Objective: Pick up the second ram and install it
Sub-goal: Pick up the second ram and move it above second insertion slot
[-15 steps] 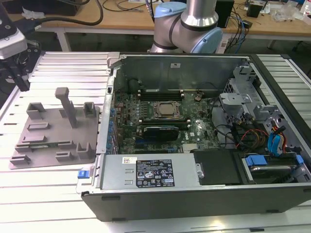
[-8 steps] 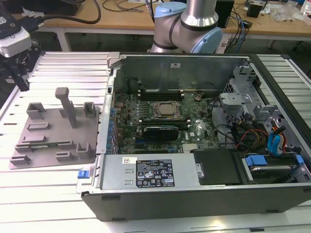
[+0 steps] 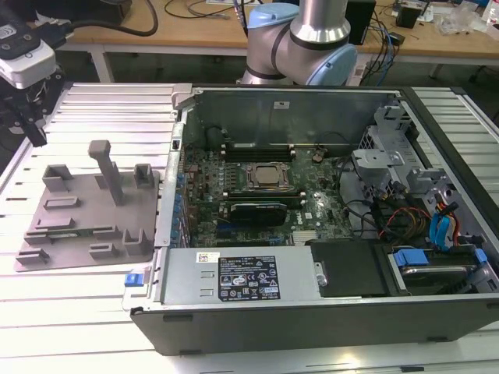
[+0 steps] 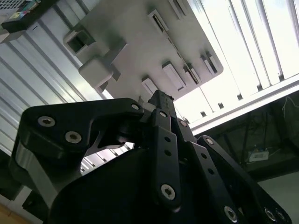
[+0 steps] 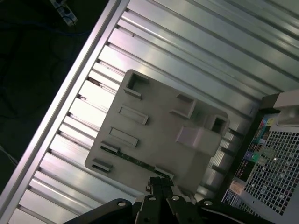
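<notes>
The second ram (image 5: 133, 160) is a thin dark stick lying in a long slot of the grey fixture plate (image 5: 154, 126), along the plate's edge nearest my fingers. In the exterior view it is a dark line (image 3: 72, 232) on the plate (image 3: 86, 210) at the exterior view's left. My gripper (image 3: 37, 136) hangs above the table beyond the plate's far left corner, well apart from the stick. In both wrist views its black fingertips (image 5: 158, 182) (image 4: 161, 99) lie together, holding nothing.
An open computer case (image 3: 312, 312) fills the exterior view's right, with the motherboard (image 3: 257, 195), the silver processor (image 3: 269, 176) and green sticks seated in slots (image 3: 257, 146). A grey upright post (image 3: 109, 167) stands on the fixture plate. The ribbed aluminium table (image 3: 101, 109) surrounds the plate.
</notes>
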